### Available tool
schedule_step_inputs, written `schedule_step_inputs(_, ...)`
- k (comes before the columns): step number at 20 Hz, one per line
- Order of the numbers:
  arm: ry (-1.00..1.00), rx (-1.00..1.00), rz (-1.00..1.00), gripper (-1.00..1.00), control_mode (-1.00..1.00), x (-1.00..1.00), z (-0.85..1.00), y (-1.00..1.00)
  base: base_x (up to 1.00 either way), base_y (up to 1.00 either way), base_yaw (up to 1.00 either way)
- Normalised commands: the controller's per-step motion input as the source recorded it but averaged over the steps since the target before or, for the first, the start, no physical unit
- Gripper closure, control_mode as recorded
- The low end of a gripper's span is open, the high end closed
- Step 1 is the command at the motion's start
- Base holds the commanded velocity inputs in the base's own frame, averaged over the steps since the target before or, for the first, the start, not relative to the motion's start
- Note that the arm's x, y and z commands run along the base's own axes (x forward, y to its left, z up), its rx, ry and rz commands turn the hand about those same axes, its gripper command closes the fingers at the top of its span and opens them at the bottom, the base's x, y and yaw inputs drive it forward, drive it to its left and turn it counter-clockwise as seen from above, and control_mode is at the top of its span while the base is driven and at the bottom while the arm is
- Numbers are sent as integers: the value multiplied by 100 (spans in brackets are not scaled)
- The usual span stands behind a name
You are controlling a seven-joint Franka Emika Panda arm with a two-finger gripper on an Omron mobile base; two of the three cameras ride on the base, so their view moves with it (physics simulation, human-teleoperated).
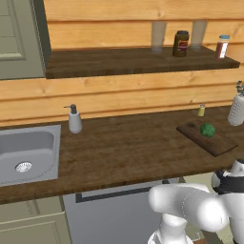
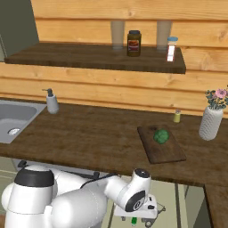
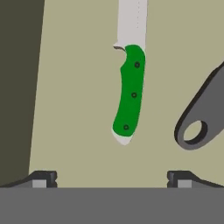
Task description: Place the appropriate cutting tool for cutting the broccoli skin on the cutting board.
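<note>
Below tool [image 3: 112, 179]: green-handled, pale-bladed knife [image 3: 129, 87]

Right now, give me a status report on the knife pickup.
End effector open, above knife, not gripping. Broccoli on board. Grey peeler handle lies beside knife, apart.

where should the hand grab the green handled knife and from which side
Take the knife by the middle of its green handle, coming straight down from above, as it lies flat on the pale surface. The handle is thicker than the blade, and the open hand has its fingers on either side of it. The grey tool lies apart.
</note>
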Motion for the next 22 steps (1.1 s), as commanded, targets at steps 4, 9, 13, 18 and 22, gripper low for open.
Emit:
schedule_step_inputs(4, 0, 0, 0, -100, -100, 0, -17, 0, 0, 0, 0)
schedule_step_inputs(9, 0, 0, 0, -100, -100, 3, -5, 0, 0, 0, 0)
schedule_step_inputs(13, -1, 0, 0, -100, -100, 8, 0, 0, 0, 0, 0)
schedule_step_inputs(18, -1, 0, -1, -100, -100, 17, -16, 0, 0, 0, 0)
schedule_step_inputs(22, 0, 0, 0, -100, -100, 31, -11, 0, 0, 0, 0)
